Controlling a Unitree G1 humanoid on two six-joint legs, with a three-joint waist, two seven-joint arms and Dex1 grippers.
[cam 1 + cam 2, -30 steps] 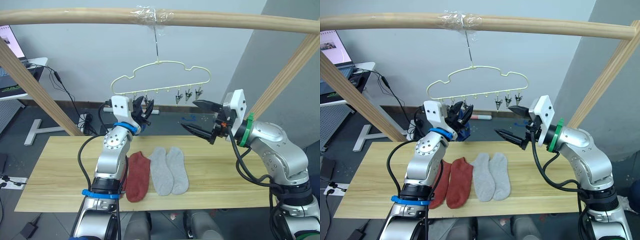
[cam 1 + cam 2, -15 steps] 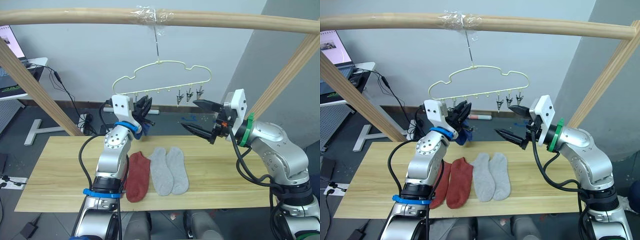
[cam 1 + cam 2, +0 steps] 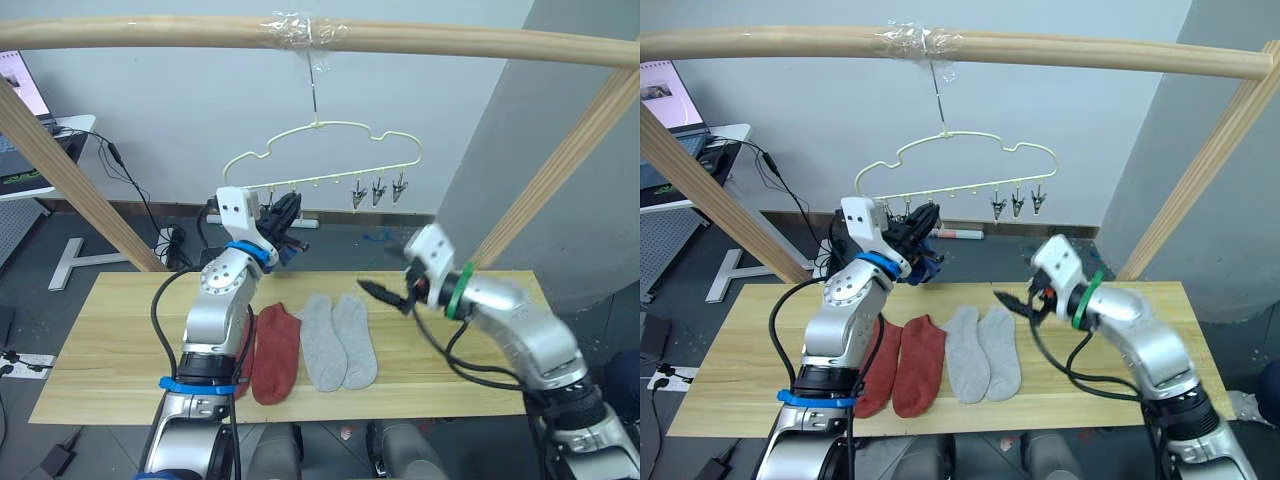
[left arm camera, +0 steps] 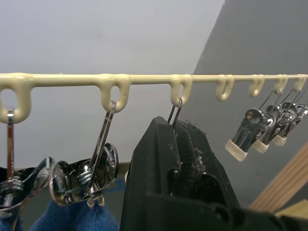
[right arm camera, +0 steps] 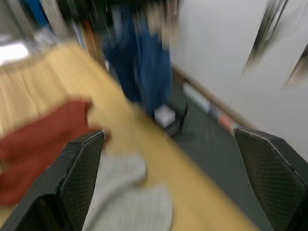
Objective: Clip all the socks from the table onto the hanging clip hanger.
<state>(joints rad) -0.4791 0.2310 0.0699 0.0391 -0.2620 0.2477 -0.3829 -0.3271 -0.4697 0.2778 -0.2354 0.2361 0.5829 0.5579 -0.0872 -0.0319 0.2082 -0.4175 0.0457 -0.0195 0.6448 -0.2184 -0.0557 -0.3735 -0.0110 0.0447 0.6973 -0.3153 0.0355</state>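
Right hand (image 3: 1012,298): fingers apart, empty, well above table (image 3: 740,370). Nearest socks: grey pair (image 3: 982,352) at its 7 o'clock, long axes running front-to-back; red pair (image 3: 905,362) beyond, nearer left arm. Left hand (image 3: 285,212): up at clip hanger (image 3: 320,160) left clips, fingers together. Blue socks (image 3: 925,265) hang clipped there; three right clips bare.
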